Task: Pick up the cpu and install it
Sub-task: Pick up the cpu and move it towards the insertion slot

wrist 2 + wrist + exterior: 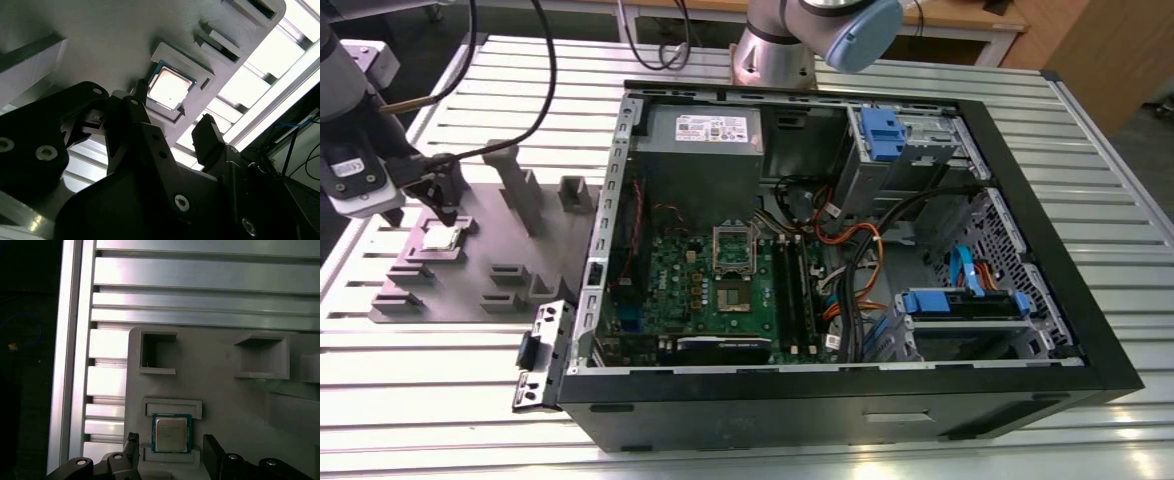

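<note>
The cpu [443, 237] is a small silver-topped square chip lying flat in a raised pocket of the grey fixture plate [467, 290], at the exterior view's left. My gripper [438, 210] hangs just above it, open. In both wrist views the dark fingers stand one on each side of the cpu [170, 90] [171, 434], with a gap between each and the chip. The gripper [172, 107] [171, 442] holds nothing. On the motherboard inside the open computer case [1067, 330], the socket [731, 297] lies bare with its silver frame [734, 243] standing up.
The fixture plate carries upright grey posts [520, 190] and several empty pockets [157, 352] near the gripper. The case holds long black memory sticks [790, 290], orange and black cables [854, 250] and blue drive brackets [961, 303]. Everything rests on a slatted aluminium table [440, 400].
</note>
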Robot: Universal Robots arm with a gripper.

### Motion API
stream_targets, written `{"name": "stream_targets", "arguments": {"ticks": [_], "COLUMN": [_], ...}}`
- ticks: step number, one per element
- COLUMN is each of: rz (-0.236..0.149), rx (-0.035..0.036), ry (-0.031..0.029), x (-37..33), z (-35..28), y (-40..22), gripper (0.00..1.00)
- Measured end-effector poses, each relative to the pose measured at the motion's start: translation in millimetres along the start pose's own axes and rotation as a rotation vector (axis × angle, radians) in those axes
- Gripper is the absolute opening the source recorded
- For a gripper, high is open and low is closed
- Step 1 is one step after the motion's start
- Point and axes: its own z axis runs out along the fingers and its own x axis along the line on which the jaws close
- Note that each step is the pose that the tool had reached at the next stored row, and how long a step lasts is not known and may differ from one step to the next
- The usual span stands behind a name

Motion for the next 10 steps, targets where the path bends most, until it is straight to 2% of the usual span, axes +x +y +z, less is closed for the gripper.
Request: {"name": "stream_targets", "arguments": {"ticks": [10], "rz": [-0.003], "rx": [-0.0005], "ry": [0.0001], "x": [-2.7], "z": [15.6], "y": [-1.6], "gripper": [0.62]}}
